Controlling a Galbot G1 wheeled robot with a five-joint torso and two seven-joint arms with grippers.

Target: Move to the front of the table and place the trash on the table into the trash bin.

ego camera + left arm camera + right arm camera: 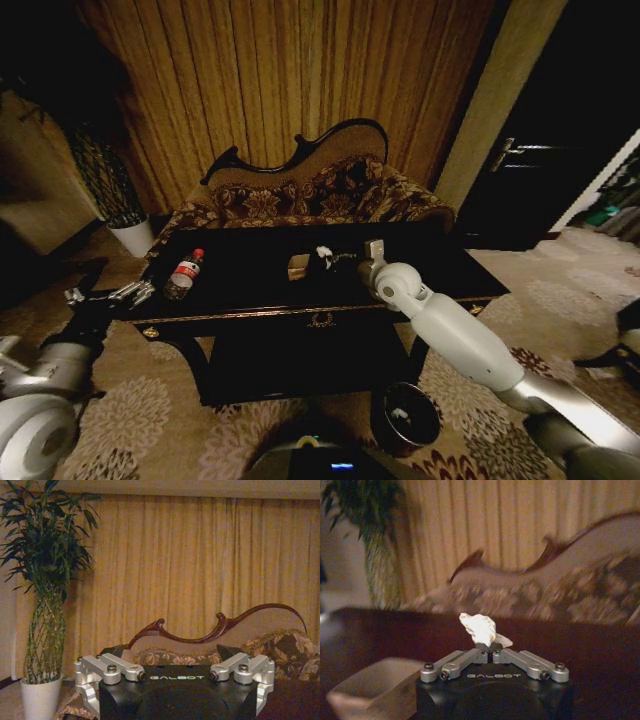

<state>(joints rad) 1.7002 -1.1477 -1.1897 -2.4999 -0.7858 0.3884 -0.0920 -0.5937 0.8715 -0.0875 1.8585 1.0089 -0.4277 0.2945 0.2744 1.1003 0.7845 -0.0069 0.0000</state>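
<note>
One black table (pixel 250 300) is carrying one red-capped bottle (pixel 183 275) lying cap-away, just beyond the spread-fingered left gripper (pixel 138 292); one tan block (pixel 298 266) beside the right gripper (pixel 490 652), which is pinching one crumpled paper scrap (pixel 479 628). One trash bin (pixel 405 417) is standing below.

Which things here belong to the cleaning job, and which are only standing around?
Job: table; bottle; tan block; paper scrap, pinched in the right gripper; trash bin, on the floor; left gripper, open at the table's left end.

Not job: sofa; potted plant; curtain.
</note>
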